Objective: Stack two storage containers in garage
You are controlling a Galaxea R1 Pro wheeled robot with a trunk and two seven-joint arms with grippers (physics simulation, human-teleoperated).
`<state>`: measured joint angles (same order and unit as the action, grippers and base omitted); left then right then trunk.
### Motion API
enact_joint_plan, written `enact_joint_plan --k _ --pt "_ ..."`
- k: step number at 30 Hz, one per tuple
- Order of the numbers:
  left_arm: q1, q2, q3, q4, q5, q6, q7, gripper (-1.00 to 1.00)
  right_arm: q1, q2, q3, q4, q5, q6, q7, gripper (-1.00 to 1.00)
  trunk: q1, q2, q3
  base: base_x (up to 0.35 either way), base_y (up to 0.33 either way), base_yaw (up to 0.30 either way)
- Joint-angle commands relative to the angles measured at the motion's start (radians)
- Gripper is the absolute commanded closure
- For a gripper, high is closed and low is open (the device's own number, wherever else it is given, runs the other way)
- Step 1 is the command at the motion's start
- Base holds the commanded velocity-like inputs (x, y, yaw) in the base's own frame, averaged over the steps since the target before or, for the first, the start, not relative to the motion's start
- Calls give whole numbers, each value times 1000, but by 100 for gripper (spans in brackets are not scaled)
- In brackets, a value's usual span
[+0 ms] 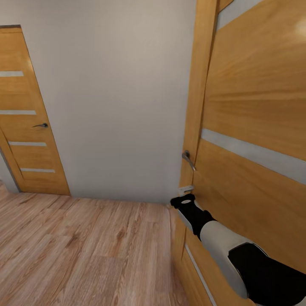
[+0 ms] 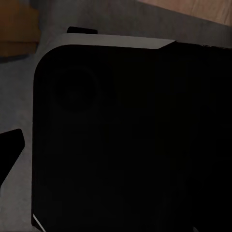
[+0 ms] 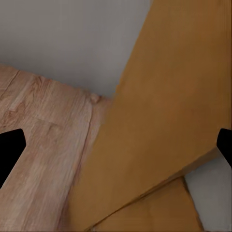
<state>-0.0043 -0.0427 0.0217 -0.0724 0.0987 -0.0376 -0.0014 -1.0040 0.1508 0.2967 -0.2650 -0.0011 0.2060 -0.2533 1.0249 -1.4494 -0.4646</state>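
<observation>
My right pincer point(image 1: 183, 199) sits just below the door handle point(image 1: 187, 158) of a wood-panelled door point(image 1: 255, 127), fingers wide apart, holding nothing. My left pincer's state I cannot tell. No container in sight; judging by this, hauling and stacking remain.

A plain pale grey wall point(image 1: 114, 97) meets a light wood-plank floor point(image 1: 85, 250). An orange wood-panelled door with a metal lever handle point(image 1: 250, 127) stands nearby; a second matching door point(image 1: 25, 119) stands farther off.
</observation>
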Motion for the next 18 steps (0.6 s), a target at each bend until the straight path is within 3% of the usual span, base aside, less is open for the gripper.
enact_joint_plan --k 1,6,13,15,18 --pt "0 0 1 0 10 -3 0 -100 -1 -6 6 -2 9 9 -14 -100 0 -1 -1 35 0 0" --pt "0 0 1 0 10 -2 0 -100 -1 -35 6 -2 8 6 -30 -100 0 -1 -1 16 0 0" --pt "0 0 1 0 10 -3 0 -100 -1 -125 4 -3 7 0 -35 -100 0 -1 -1 1 0 0" --pt "0 0 1 0 10 -3 0 -100 -1 -161 -16 -4 6 -9 -35 -100 0 -1 -1 0 0 0" --pt "0 0 1 0 10 -2 0 -100 -1 -189 -50 -4 6 -23 -35 -100 0 -1 -1 0 0 0"
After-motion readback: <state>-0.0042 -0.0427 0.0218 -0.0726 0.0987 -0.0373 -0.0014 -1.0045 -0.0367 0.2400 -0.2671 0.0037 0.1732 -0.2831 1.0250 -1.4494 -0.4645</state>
